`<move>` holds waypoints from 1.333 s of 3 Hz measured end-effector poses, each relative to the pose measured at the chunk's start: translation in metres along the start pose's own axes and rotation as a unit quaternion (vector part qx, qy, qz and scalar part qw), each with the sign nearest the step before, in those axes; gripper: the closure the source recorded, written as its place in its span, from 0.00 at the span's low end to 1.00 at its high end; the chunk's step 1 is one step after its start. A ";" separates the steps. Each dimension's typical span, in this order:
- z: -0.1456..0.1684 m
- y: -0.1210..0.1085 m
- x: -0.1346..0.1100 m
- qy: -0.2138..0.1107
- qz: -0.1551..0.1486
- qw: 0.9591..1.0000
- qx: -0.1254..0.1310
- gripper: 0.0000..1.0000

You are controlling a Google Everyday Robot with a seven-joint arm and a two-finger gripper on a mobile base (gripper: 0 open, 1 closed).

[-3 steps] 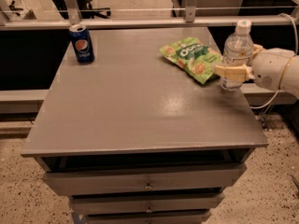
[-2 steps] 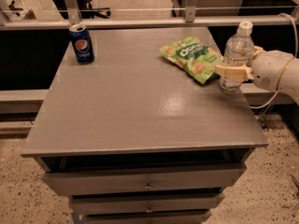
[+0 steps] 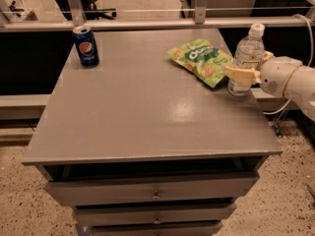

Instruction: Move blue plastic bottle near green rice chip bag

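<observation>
The blue plastic bottle, clear with a white cap, stands upright near the table's right edge. The green rice chip bag lies flat just left of it, with no gap between them. My gripper reaches in from the right at the bottle's mid-height. One cream finger crosses in front of the bottle and the other shows behind it. The gripper is opening around the bottle, whose base rests on the table.
A blue Pepsi can stands at the far left corner of the grey table. A metal rail runs behind the table. Drawers are below the front edge. The arm's white body hangs off the right side.
</observation>
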State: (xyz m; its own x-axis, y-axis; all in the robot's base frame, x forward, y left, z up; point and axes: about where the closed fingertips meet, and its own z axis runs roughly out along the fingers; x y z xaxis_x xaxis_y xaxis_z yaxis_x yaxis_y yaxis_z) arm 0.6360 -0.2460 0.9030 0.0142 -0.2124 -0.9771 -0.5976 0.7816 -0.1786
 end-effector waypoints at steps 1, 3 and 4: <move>0.002 0.000 0.001 -0.001 0.006 1.000 0.002 0.37; 0.001 0.000 0.003 -0.006 0.020 1.000 0.006 0.00; -0.004 0.000 0.005 -0.009 0.033 0.999 0.010 0.00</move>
State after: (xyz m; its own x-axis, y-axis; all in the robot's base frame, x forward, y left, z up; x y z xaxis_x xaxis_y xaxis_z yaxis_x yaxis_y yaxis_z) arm 0.6329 -0.2497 0.8984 -0.0109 -0.1497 -0.9887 -0.5819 0.8050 -0.1155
